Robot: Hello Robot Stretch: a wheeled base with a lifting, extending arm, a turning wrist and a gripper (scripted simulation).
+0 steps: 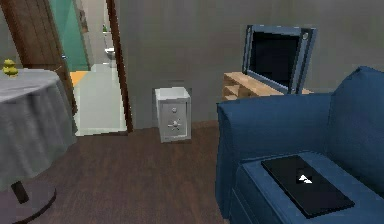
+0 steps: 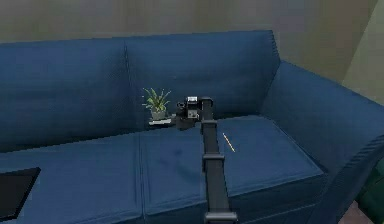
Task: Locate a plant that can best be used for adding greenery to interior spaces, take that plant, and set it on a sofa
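Note:
A small green plant (image 2: pixel 156 102) in a little pot is at the back of the blue sofa (image 2: pixel 90 85), in front of the backrest and close to the seat cushion. My gripper (image 2: pixel 178 116) is right beside the pot, at the end of the dark arm bar (image 2: pixel 212 165) that reaches over the seat. I cannot tell whether the pot rests on the cushion, so I cannot tell whether the gripper holds it. The same sofa (image 1: pixel 290 130) fills the forward view's right.
A thin tan stick (image 2: pixel 229 141) lies on the seat right of the arm. A flat dark laptop (image 1: pixel 305 182) lies on the cushion. Ahead are a small grey safe (image 1: pixel 172 112), a TV (image 1: pixel 278 58) on a wooden stand, an open doorway (image 1: pixel 100 70) and a cloth-covered round table (image 1: pixel 30 120).

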